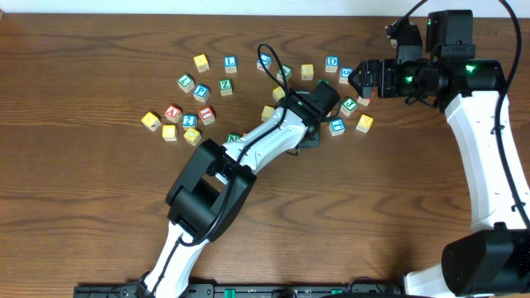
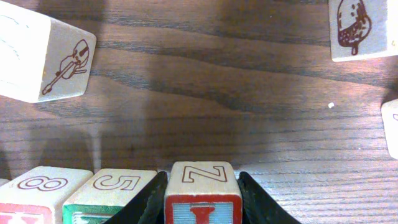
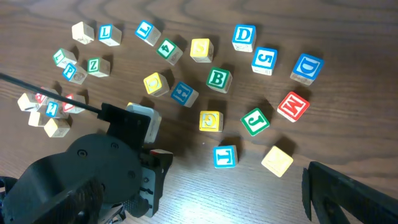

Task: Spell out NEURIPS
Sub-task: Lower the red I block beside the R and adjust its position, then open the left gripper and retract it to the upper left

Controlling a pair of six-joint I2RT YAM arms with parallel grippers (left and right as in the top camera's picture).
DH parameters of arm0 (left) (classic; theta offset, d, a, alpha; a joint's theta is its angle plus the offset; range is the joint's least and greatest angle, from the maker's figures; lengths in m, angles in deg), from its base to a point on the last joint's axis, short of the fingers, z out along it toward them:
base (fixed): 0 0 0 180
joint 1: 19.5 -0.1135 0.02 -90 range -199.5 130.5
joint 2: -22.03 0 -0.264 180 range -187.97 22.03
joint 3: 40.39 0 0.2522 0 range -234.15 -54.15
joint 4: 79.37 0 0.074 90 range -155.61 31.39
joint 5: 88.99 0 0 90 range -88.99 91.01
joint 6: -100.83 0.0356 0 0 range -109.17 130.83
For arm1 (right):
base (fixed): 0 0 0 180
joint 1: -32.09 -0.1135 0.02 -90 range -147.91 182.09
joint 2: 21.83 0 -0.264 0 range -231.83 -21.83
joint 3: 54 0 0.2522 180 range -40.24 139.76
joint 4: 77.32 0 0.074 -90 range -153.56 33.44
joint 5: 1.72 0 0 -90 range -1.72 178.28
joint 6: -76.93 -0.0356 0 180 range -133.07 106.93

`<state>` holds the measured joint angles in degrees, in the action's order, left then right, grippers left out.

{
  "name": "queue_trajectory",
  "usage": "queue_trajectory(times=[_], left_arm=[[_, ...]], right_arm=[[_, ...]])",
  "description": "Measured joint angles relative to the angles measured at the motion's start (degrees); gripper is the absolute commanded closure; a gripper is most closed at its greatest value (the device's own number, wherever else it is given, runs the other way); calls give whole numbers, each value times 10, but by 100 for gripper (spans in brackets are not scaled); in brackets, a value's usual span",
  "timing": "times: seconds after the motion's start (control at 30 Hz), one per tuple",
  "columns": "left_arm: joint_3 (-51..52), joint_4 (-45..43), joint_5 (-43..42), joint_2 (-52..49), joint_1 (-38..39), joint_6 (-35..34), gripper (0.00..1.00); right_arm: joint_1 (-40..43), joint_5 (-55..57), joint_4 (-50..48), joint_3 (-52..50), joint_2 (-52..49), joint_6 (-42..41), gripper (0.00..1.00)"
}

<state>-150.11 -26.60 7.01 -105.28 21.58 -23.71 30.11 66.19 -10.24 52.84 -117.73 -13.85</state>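
Cubes crowd the middle of the wooden surface (image 1: 83,207), well clear of its edges on every side. The left gripper (image 2: 203,175) reaches into the centre of the scatter. Its jaws grasp a red-letter cube (image 2: 202,190), with a black finger flush along each side and no gap showing. The red-letter cube stands on the wood with a Z-like mark on its side face. Its top face has a red frame and a red letter, cut off by the bottom of the wrist picture, so I cannot read it surely. It sits at the right end of a row of cubes (image 2: 118,186) along that bottom edge. The nearest neighbour shows a 5 on its side and the next an 8. The left finger (image 2: 149,199) fills the slot between the 5 and the red-letter cube. From overhead the arm covers this row.

Right of the right finger the wood is bare up to a pale cube (image 2: 392,134) at the frame's border. Ahead lies a wide open strip, bounded by a picture cube (image 2: 46,59) at upper left and an ice-cream cube (image 2: 360,28) at upper right.

The right gripper (image 1: 362,80) hovers over the cluster's right flank with its jaws spread wide and holding nothing. It is near a blue D cube (image 1: 332,62) and a green cube (image 1: 349,105). Below the left arm the surface is open wood down to the near edge.
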Motion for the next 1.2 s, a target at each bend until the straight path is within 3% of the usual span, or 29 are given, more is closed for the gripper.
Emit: queue_trajectory(times=[1.2], left_arm=[[0, 19, 0, 45, 0, 0, 65]], right_arm=[[0, 0, 0, 0, 0, 0, 1]])
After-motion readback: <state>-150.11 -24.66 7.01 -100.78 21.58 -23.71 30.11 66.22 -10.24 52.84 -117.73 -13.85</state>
